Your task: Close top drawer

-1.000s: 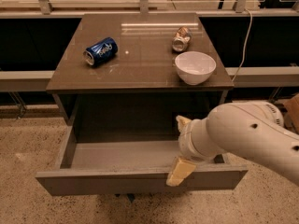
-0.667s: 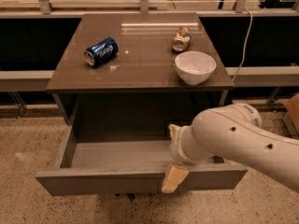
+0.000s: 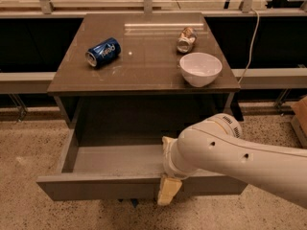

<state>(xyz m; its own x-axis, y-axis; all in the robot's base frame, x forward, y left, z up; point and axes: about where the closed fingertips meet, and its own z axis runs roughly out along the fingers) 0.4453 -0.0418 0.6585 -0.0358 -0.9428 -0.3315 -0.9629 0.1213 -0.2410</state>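
Observation:
The top drawer [image 3: 96, 186] is pulled fully out of the cabinet, its grey floor [image 3: 115, 158] bare and its flat front panel facing me. My gripper [image 3: 168, 188] hangs from the white arm [image 3: 230, 157] over the middle of the front panel. One cream finger [image 3: 169, 190] points down across the panel's outer face. The other finger's tip shows beyond the wrist, over the drawer's inside.
On the cabinet top [image 3: 144, 71] lie a blue can [image 3: 102, 52] on its side, a crushed brown can [image 3: 186, 39] and a white bowl [image 3: 200, 68]. A cable [image 3: 252, 37] hangs at the right. A brown box edge [image 3: 300, 119] shows at far right. Speckled floor surrounds the cabinet.
My arm and gripper have moved left along the drawer's front panel, from its right part to the middle. The drawer stands as far out as before.

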